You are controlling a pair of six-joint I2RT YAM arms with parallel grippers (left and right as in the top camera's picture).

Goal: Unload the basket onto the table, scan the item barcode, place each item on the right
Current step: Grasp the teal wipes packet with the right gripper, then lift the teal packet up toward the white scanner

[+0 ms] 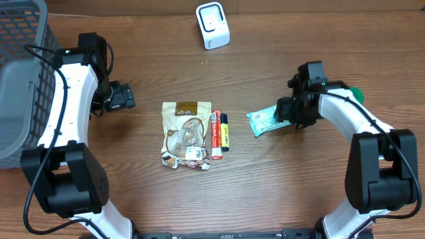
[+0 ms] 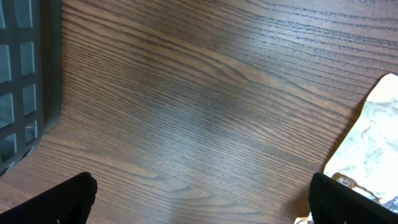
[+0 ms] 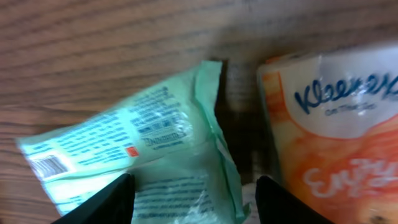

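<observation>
Beneath my right tool (image 3: 193, 186), spread, not pinching: green packet (image 3: 143, 137). Grasp step; next close, lift, turn barcode (image 3: 46, 165) toward scanner (image 1: 212, 25).

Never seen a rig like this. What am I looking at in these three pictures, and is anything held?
Two robot arms work at a wooden table. One picture looks down from overhead; the other two come from cameras on each wrist. The left fingers are open over bare wood. The right fingers stand apart either side of a green packet, seemingly not clamping it; a Kleenex pack lies beside it. A snack pouch, a red tube, a white scanner and a grey basket are there.
</observation>
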